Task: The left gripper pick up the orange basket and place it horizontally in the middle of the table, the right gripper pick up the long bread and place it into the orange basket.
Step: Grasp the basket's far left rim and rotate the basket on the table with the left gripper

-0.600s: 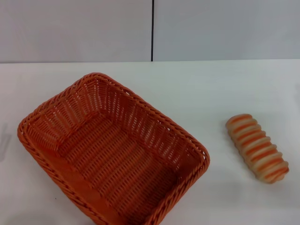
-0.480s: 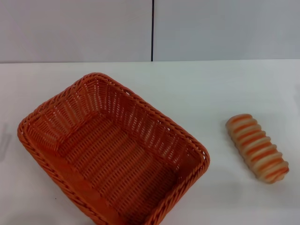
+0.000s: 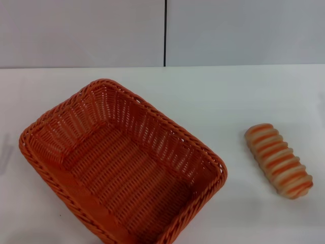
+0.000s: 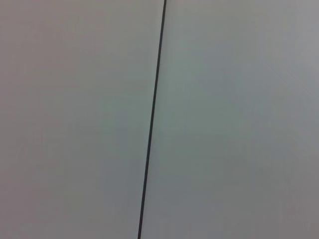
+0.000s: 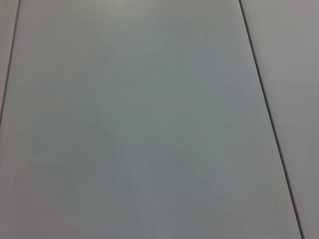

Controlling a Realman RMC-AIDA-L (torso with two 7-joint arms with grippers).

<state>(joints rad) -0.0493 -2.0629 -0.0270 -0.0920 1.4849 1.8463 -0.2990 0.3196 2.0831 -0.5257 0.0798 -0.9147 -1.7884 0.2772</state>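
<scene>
While nothing has shifted since the earlier frames, neither gripper shows, so finger state cannot be seen.
Skewed at left, the orange basket (image 3: 122,165) overruns the bottom edge of the picture; the long bread (image 3: 279,160) lies well apart at right, bare tabletop between and beyond.

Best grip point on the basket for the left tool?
Probably the braided rim at the basket's left short end, coming down from above on the robot's left. The basket lies empty and skewed on the table, and that end is nearest the left side; one finger would go inside, one outside the sloped wall.
</scene>
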